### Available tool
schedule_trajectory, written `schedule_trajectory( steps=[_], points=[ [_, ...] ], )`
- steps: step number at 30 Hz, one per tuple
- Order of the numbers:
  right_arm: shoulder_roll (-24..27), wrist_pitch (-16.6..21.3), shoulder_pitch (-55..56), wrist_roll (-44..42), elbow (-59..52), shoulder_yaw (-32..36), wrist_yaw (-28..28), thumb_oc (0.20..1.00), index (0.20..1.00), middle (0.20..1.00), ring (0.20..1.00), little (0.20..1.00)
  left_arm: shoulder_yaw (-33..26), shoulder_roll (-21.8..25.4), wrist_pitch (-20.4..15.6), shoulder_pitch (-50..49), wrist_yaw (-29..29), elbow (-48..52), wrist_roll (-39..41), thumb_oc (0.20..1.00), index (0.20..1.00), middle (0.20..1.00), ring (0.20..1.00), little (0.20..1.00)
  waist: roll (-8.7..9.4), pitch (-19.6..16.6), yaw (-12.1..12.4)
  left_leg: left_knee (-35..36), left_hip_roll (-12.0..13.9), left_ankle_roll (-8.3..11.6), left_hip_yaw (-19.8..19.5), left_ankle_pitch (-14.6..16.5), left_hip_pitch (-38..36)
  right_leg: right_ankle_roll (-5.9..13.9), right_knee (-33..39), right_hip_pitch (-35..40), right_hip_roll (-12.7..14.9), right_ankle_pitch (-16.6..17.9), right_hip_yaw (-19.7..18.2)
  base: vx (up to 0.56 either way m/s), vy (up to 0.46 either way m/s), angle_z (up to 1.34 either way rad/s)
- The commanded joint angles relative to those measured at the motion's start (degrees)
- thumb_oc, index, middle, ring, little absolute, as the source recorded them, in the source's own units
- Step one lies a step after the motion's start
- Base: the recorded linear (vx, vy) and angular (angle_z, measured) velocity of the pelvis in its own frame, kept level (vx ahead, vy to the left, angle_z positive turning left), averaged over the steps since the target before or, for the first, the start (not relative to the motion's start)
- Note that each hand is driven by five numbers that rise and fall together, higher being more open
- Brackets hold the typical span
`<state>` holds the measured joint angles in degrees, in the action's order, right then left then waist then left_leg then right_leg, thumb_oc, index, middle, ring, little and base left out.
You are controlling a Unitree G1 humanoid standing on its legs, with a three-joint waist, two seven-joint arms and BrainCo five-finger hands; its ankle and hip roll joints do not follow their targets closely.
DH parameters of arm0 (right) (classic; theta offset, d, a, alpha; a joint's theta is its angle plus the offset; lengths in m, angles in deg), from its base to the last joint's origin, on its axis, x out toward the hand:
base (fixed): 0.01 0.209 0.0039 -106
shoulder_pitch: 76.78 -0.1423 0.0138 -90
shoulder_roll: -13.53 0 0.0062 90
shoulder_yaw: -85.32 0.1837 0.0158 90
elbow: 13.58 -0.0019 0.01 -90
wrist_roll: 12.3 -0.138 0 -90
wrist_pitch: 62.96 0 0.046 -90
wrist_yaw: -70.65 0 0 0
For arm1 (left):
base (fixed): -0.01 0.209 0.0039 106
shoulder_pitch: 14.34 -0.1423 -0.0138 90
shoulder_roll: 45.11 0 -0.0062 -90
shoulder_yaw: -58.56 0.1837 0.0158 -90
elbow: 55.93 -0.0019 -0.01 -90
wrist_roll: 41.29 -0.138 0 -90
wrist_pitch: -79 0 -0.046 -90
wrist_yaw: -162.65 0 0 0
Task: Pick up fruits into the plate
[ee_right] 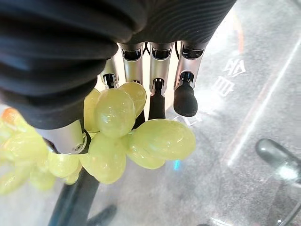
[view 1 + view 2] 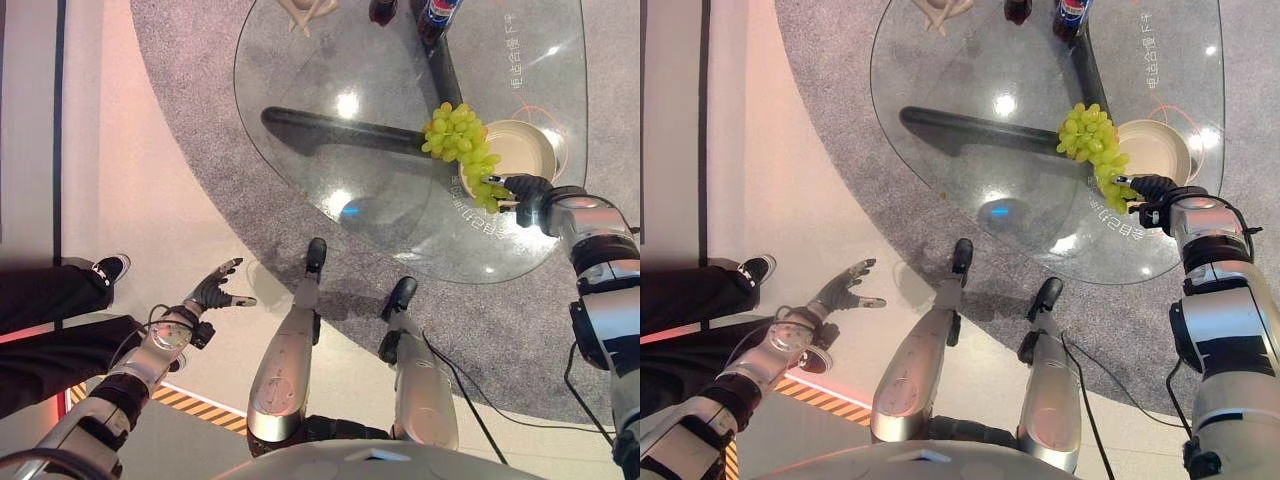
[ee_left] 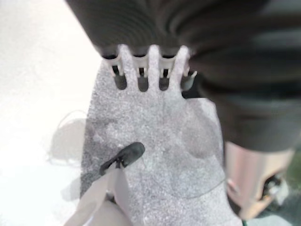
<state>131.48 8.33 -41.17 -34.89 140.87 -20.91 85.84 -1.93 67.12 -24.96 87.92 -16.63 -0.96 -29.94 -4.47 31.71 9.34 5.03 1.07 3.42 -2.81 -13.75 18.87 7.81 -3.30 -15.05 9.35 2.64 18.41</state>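
Glass worktop [image 2: 330,150], oval, over a grey carpet [image 2: 190,120], occupies the 12 to 2 o'clock part of the head views.

Cream plate [image 2: 528,143] sits on the worktop near its 3 o'clock edge.

Green grape bunch [image 2: 458,134] hangs over the plate's 9 o'clock rim, its tail trailing toward 5 o'clock.

Right hand [image 2: 527,193], at 6 o'clock of the plate, has fingers and thumb curled round the bunch's lower end; the right wrist view shows grapes pressed between them.

Left hand [image 2: 212,290] at 8 o'clock, well apart from the worktop, over the floor, fingers spread, holding nothing.

Two dark bottles [image 2: 438,14] stand at the 12 o'clock edge.
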Motion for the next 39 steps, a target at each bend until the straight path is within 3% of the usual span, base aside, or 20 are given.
schedule_trajectory(
  steps=[1, 10, 20, 30, 39],
  points=[
    [7.36, 0.89, -0.77, -2.59, 0.36, -1.79, -1.99, 0.200, 0.200, 0.200, 0.200, 0.200, 1.13, -2.17, -1.12, 0.03, 0.40, 0.35, 1.85, 1.000, 1.000, 1.000, 1.000, 1.000, -1.27, -1.92, -0.67, -6.68, -3.21, -2.90, 2.64, 10.22, 0.49, -2.82, -8.46, -6.73, -2.44, -2.34, -0.87, 0.01, -0.023, -0.10],
    [7.82, 4.82, 2.72, -14.95, 0.96, 5.19, -6.16, 0.200, 0.200, 0.200, 0.200, 0.200, 1.94, -2.45, -1.59, 0.21, 0.76, -0.90, 2.10, 1.000, 1.000, 1.000, 1.000, 1.000, -1.44, -1.92, -2.22, -6.51, -2.83, -2.74, 3.12, 10.58, -0.30, -2.86, -8.32, -6.51, -2.82, -2.37, -1.89, 0.00, -0.012, -0.03],
    [9.21, 6.48, 4.24, -20.55, 0.01, 9.35, -9.15, 0.200, 0.200, 0.200, 0.200, 0.200, 2.17, -3.18, -2.10, 0.60, 0.79, -3.85, 2.66, 1.000, 1.000, 1.000, 1.000, 1.000, -1.20, -1.92, -4.06, -6.39, -2.46, -2.39, 3.84, 10.50, -1.37, -3.13, -7.64, -5.77, -3.32, -1.87, -2.90, 0.00, -0.010, -0.05],
    [9.44, 4.53, 0.47, -21.66, 0.03, 7.96, -14.15, 0.200, 0.200, 0.200, 0.200, 0.200, 3.71, -3.57, -2.59, 1.06, 0.36, -4.18, 3.37, 1.000, 1.000, 1.000, 1.000, 1.000, -1.80, -1.92, -4.20, -6.54, -2.52, -2.19, 4.06, 10.38, -1.13, -3.48, -7.29, -5.72, -3.34, -1.95, -3.09, 0.00, 0.002, -0.04],
    [8.48, 5.29, -3.69, -24.60, -0.68, 6.58, -18.51, 0.200, 0.200, 0.200, 0.200, 0.200, 4.75, -4.21, -3.24, 1.49, 0.53, -5.09, 3.79, 1.000, 1.000, 1.000, 1.000, 1.000, -2.16, -1.92, -3.73, -6.60, -2.76, -2.24, 4.19, 10.21, -0.50, -3.62, -7.27, -6.12, -3.09, -2.05, -2.84, 0.00, 0.007, -0.01]
  ],
)
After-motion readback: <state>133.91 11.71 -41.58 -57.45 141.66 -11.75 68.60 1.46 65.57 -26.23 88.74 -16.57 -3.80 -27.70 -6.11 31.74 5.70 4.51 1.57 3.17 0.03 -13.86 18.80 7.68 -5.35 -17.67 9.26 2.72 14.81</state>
